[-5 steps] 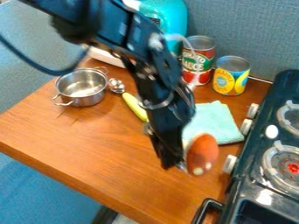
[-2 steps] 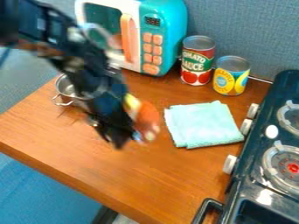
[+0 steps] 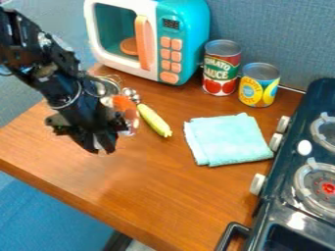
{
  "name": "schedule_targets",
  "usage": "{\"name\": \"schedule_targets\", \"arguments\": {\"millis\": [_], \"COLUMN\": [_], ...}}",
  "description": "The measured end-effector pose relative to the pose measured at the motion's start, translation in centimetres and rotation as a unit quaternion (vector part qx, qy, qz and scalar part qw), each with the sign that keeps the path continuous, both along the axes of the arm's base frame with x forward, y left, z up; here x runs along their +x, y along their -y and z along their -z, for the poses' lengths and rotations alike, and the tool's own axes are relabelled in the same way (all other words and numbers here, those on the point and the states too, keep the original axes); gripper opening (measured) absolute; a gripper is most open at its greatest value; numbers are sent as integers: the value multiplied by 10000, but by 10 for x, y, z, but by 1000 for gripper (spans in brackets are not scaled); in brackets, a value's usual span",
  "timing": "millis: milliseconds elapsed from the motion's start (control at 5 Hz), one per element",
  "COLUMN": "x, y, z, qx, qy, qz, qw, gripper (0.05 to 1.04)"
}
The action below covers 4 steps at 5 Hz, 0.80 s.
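Arm: since the earlier frame, the black arm (image 3: 59, 88) is swinging to the left of the view, with the gripper (image 3: 101, 146) travelling over the tabletop (image 3: 170, 181) and the red-orange item (image 3: 123, 105) shifting the same way.
Tabletop: it is carrying the objects to the left of the black stove (image 3: 278, 198).
Toy microwave: the teal and white microwave (image 3: 186, 46) is standing at the back, beyond the gripper.
Towel: the folded mint towel (image 3: 229, 139) is lying flat, well apart from the gripper, to its right.
Pot: the metal pot (image 3: 111, 84) is sitting behind the arm, partly hidden by it.
Cans: the red can (image 3: 221, 71) and the yellow can (image 3: 259, 88) are standing upright near the back wall.
Gripper: it is hanging above the left part of the tabletop; whether it is open, closed or gripping the red-orange item, I cannot tell.
Yellow item: this long piece (image 3: 155, 121) is lying to the right of the gripper, slanting from the spoon (image 3: 131, 94) towards the towel.
Red-orange item: it is showing up and to the right of the gripper's tip, close beside the gripper, on the side towards the spoon; its blurred outline is seeming to run nearly up and down the view, but its exact long axis is staying unclear.
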State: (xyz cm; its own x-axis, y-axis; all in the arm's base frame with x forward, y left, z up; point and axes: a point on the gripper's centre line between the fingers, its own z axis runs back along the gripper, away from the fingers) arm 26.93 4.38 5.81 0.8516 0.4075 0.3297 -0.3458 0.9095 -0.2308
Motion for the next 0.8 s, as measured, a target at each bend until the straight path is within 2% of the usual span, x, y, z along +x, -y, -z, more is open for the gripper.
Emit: {"name": "schedule_targets", "arguments": {"millis": [200,400,600,800], "x": [-1,1,-11,-7], "y": [-25,-37,-51,-63], "z": [0,4,3,5], "qx": [258,1014,1407,1586], "qy": [-143,-299,-425,-742], "qz": [-1377,-2660,-3762,-4668], "qw": [9900,9582,9148,8668], "gripper": [370,370,370,370]}}
